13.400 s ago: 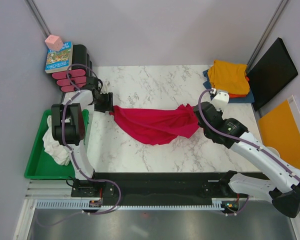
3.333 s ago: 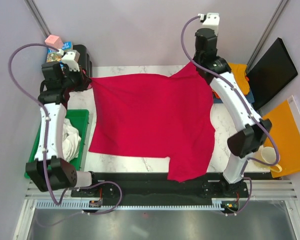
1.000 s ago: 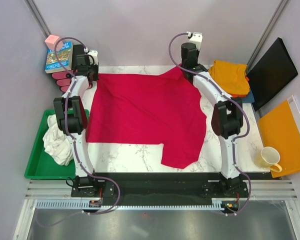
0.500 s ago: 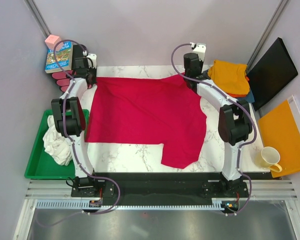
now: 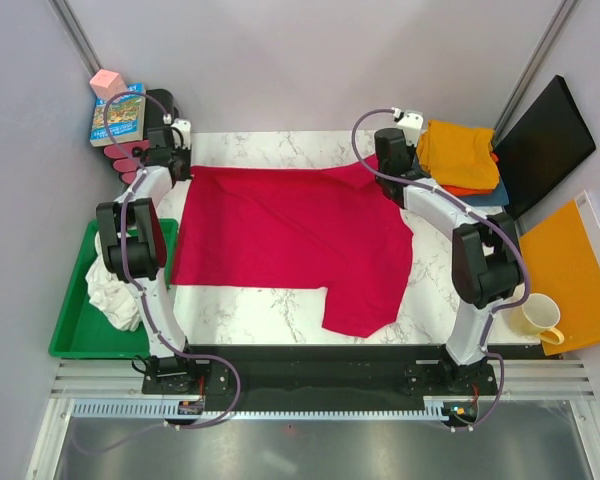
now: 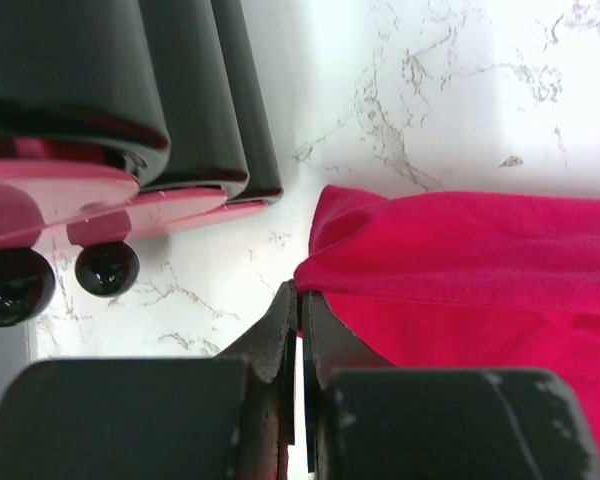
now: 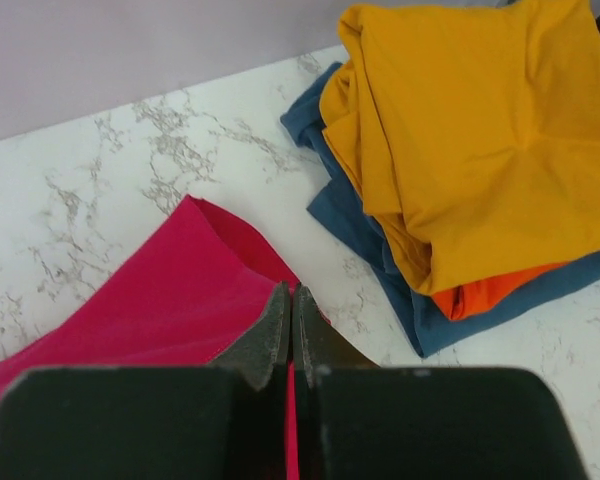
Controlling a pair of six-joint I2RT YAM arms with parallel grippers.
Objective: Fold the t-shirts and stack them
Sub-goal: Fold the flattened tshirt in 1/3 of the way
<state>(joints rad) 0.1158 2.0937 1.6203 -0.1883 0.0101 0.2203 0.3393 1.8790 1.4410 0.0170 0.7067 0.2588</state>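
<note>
A crimson-red t-shirt (image 5: 290,235) lies spread over the marble table, one sleeve reaching toward the front edge. My left gripper (image 5: 176,166) is shut on its far left corner (image 6: 325,262), low over the table. At the far right corner (image 7: 220,290) my right gripper (image 5: 382,166) is also shut on the red cloth. A pile of folded t-shirts, yellow-orange (image 5: 458,150) over orange (image 7: 480,292) and blue (image 7: 370,225), sits at the back right of the table. A crumpled white t-shirt (image 5: 115,285) lies in the green tray (image 5: 72,335).
Pink-and-black stacked cases (image 5: 138,160) stand just left of my left gripper, seen close in the left wrist view (image 6: 130,120). A book with a pink cube (image 5: 118,108) rests on them. A black panel (image 5: 545,145), a flat orange board (image 5: 570,265) and a yellow mug (image 5: 536,316) are at the right.
Both grippers have come down and toward me with the shirt's far corners. The far edge of the red cloth has dropped closer to the table and lies flatter.
</note>
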